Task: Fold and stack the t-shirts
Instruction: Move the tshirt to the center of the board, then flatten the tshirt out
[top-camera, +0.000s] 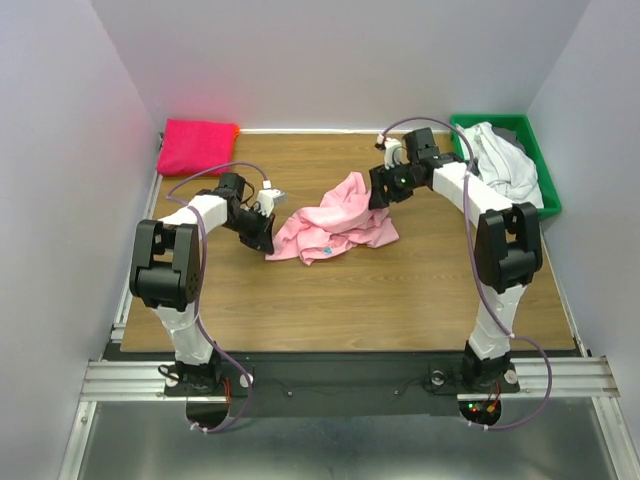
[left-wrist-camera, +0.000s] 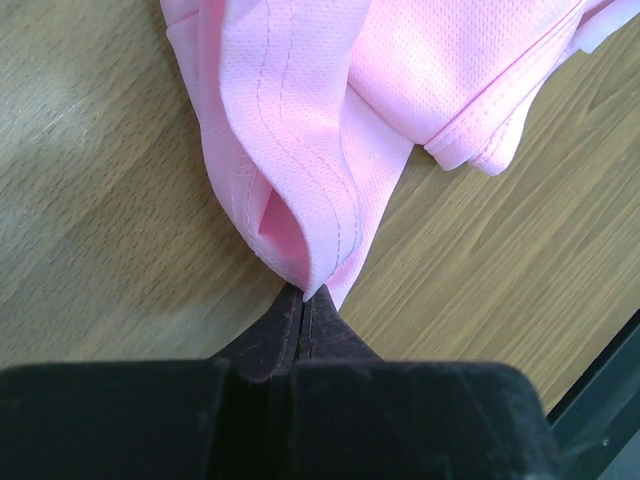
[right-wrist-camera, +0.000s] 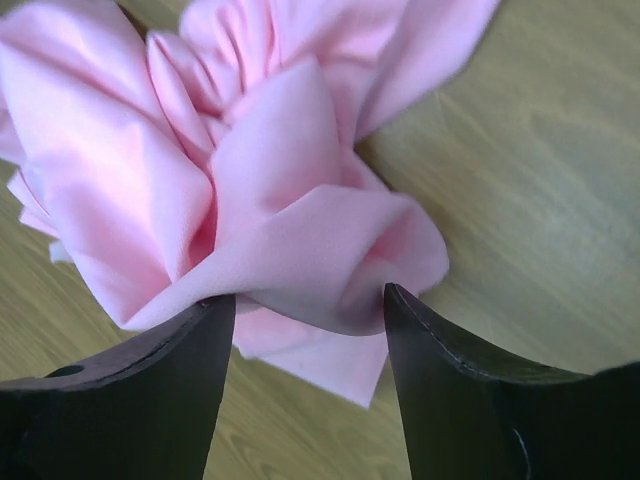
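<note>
A crumpled light pink t-shirt (top-camera: 335, 222) lies mid-table. My left gripper (top-camera: 266, 238) is at its left corner, shut on the hemmed edge of the pink t-shirt (left-wrist-camera: 300, 150); the jaws meet at the tip (left-wrist-camera: 303, 297). My right gripper (top-camera: 380, 190) is at the shirt's upper right, open, with a fold of the pink t-shirt (right-wrist-camera: 300, 240) lying between its fingers (right-wrist-camera: 310, 305), well above the wood. A folded magenta t-shirt (top-camera: 196, 146) lies at the back left corner. White and grey t-shirts (top-camera: 505, 160) are heaped in the green bin (top-camera: 540, 170).
The green bin stands at the back right against the wall. White walls enclose the table on three sides. The table's dark front edge (left-wrist-camera: 600, 390) shows near the left gripper.
</note>
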